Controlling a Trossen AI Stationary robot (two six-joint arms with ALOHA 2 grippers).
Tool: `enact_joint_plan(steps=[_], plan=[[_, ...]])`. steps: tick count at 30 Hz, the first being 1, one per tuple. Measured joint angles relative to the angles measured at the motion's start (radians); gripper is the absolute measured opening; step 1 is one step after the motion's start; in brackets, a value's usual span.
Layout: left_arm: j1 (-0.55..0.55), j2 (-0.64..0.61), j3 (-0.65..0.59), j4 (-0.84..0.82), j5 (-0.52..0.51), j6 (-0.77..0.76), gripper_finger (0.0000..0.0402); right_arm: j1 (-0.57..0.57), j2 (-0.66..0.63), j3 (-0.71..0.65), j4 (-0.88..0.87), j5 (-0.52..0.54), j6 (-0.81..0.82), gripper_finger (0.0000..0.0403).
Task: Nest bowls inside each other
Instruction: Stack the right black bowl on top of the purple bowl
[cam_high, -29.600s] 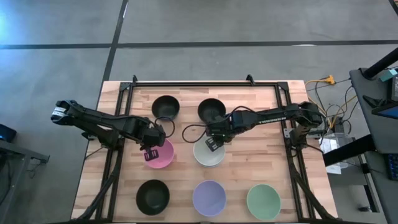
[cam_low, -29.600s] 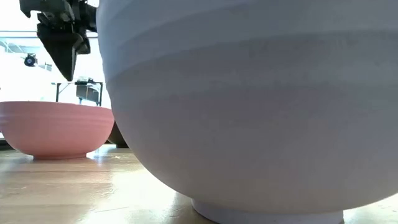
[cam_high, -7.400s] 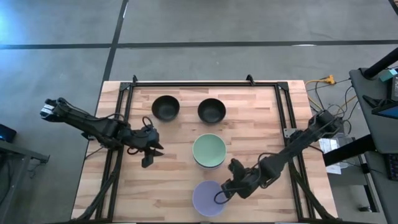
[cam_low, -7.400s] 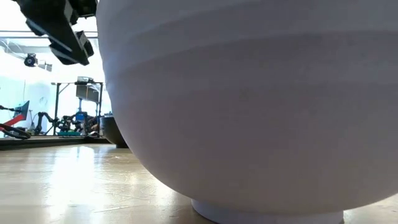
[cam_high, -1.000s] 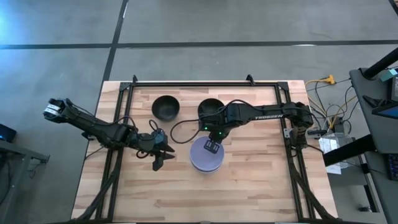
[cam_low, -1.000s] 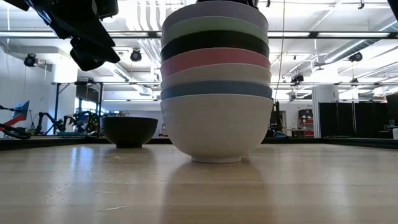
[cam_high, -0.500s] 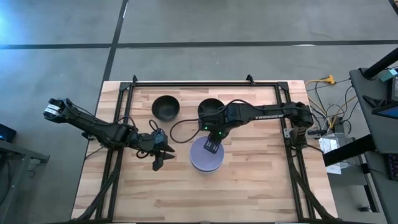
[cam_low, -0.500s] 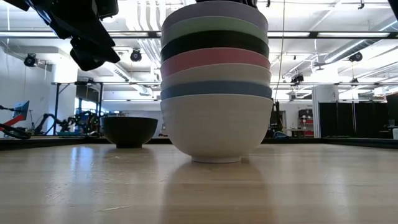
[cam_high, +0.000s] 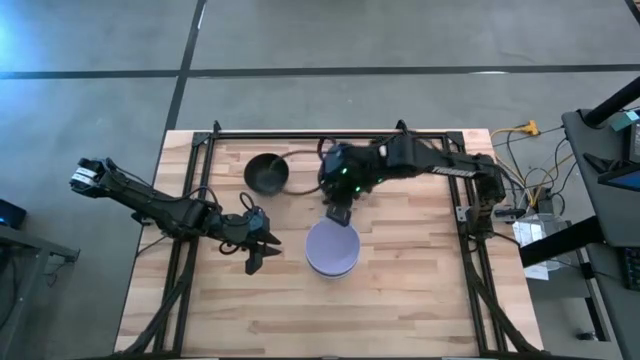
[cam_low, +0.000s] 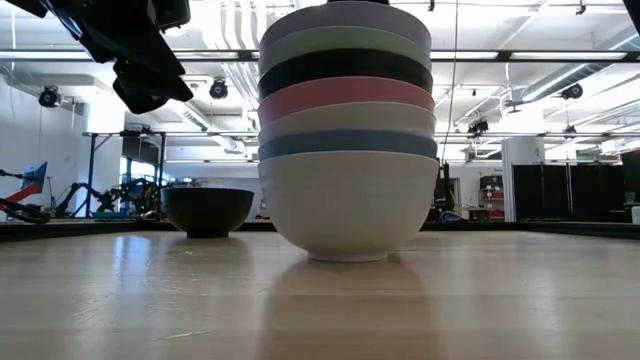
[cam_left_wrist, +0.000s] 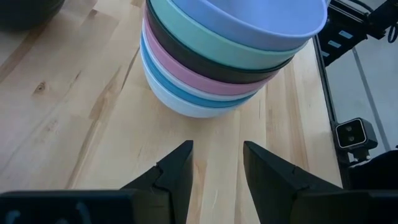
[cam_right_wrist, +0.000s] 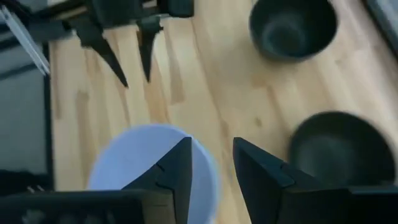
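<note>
Several bowls stand nested in one stack (cam_high: 331, 248) mid-table, a lavender bowl (cam_right_wrist: 149, 171) on top and a white one (cam_low: 347, 205) at the bottom on the wood. A black bowl (cam_high: 266, 172) sits alone at the far left; a second black bowl (cam_right_wrist: 339, 149) lies under my right arm. My right gripper (cam_high: 338, 213) hovers open above the stack's far edge, touching nothing. My left gripper (cam_high: 260, 254) hangs open to the left of the stack (cam_left_wrist: 230, 50), its fingers pointing at it.
Bare wooden table (cam_high: 400, 300) lies all along the near side and to the right of the stack. A black metal frame (cam_high: 330, 134) borders the table. Cables and equipment (cam_high: 530, 190) sit off the right edge.
My right gripper has come off the lavender bowl on top of the stack, rising and drawing back toward the table's far edge. The stack has stayed where it stood.
</note>
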Motion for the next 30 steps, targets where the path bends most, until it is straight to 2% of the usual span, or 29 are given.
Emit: enact_joint_plan(steps=[4, 8, 11, 14, 17, 19, 23, 30], plan=[[0.000, 0.000, 0.000, 0.001, 0.000, 0.000, 0.0125, -0.023, -0.059, -0.039, -0.081, 0.007, -0.130, 0.0102], [0.000, 0.000, 0.000, 0.002, 0.000, -0.002, 0.0125, -0.062, -0.171, -0.240, -0.065, 0.005, -0.242, 0.0091], [0.000, 0.000, 0.000, 0.000, 0.001, -0.006, 0.0125, -0.099, -0.267, -0.442, 0.088, -0.037, -0.317, 0.0085], [0.000, 0.000, 0.000, -0.002, 0.005, -0.006, 0.0125, -0.135, -0.341, -0.645, 0.336, -0.125, -0.356, 0.0079], [0.000, 0.000, 0.000, -0.002, 0.005, -0.006, 0.0125, -0.152, -0.382, -0.806, 0.541, -0.131, -0.409, 0.0076], [0.000, 0.000, 0.000, -0.003, 0.005, -0.006, 0.0125, -0.160, -0.391, -0.884, 0.604, -0.127, -0.505, 0.0075], [0.000, 0.000, 0.000, -0.004, 0.004, -0.006, 0.0125, -0.184, -0.379, -0.986, 0.640, -0.124, -0.658, 0.0081], [0.000, 0.000, 0.000, -0.011, 0.003, -0.001, 0.0125, -0.257, -0.327, -1.062, 0.684, -0.122, -0.693, 0.0098]])
